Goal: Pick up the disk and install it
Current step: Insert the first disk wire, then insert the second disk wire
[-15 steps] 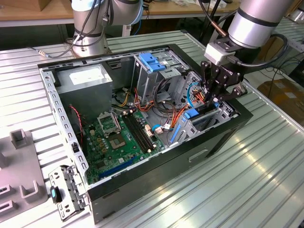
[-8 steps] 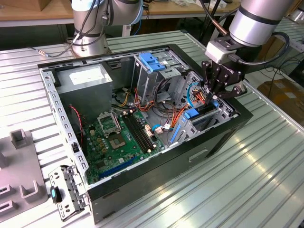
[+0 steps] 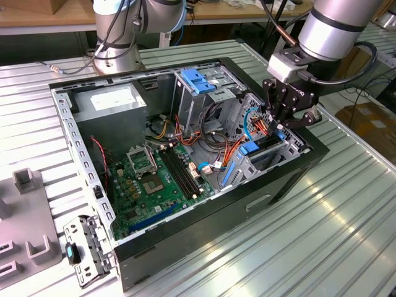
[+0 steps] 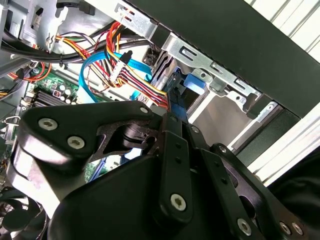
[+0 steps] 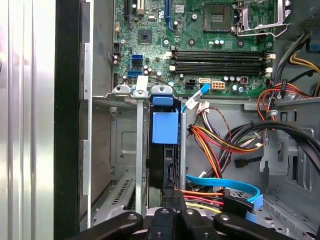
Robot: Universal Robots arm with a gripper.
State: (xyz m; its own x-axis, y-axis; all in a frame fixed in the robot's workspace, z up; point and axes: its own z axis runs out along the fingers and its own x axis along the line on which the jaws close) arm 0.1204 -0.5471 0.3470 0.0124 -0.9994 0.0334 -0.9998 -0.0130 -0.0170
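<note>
While in its bay (image 5: 141, 150), disk (image 5: 164, 150) beneath arm (image 3: 334, 25).

Arm (image 3: 334, 25) down, jaws closed together

Bright blue rails on the dark disk (image 5: 164, 150), green motherboard (image 3: 151, 185)

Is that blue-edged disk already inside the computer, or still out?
In. The disk stands on edge between the metal walls of the drive bay in the first wrist view, with the gripper right at its end.
</note>
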